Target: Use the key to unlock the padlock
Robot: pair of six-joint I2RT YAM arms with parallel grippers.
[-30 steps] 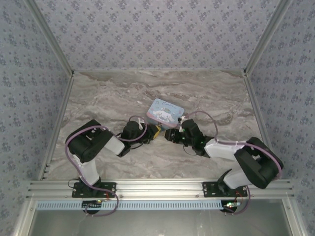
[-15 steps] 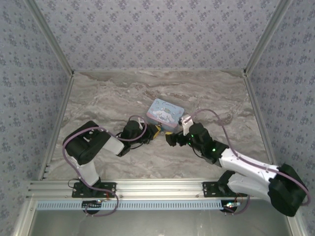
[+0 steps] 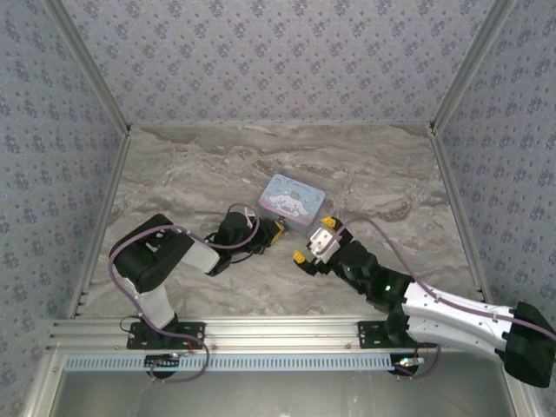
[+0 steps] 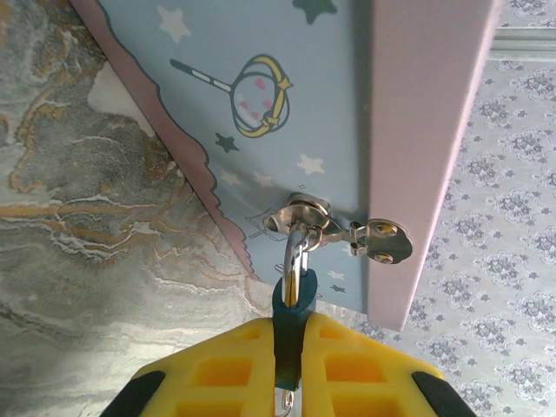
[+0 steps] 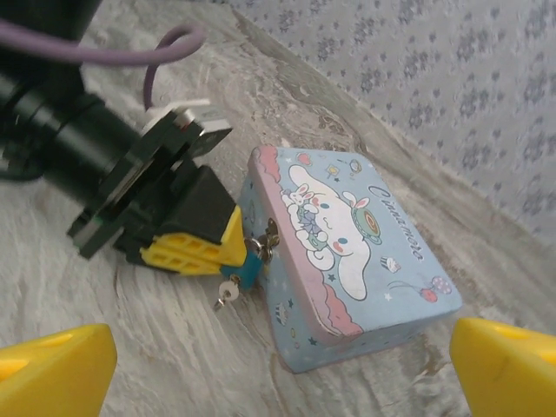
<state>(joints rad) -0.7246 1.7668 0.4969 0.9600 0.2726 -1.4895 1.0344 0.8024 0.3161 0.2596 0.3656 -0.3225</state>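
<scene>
**Padlock.** The padlock (image 4: 289,300) was found at the front wall of the pastel-blue cartoon tin (image 5: 347,226). The tin lay flat near the middle of the marble-patterned table (image 3: 191,174). The padlock's thin metal shackle (image 4: 295,256) passed through the staple of the tin's latch (image 4: 300,213). Its blue body hung just off the tin's wall. Whether the shackle was locked or released could not be determined.

**Left gripper.** The left gripper (image 4: 292,328) was clamped on the padlock. Its two yellow fingers (image 4: 226,365) pressed on either side of the blue body, with only that body between them. In the right wrist view the left gripper (image 5: 233,245) reached in from the left, low over the table, with its fingertips just short of the tin.

**Key.** The key (image 5: 228,293) (small and silvery, its detail too fine to read) projected from the lower end of the padlock, slanting down toward the table. It stood free of both grippers' fingers. Whether it had been turned could not be told.

**Right gripper.** The right gripper (image 3: 311,243) stood apart from the tin, on its near side. Its jaws were spread wide and held nothing. In its own wrist view its yellow fingers (image 5: 61,369) appeared at the two lower corners, with the tin and padlock framed between them.
</scene>
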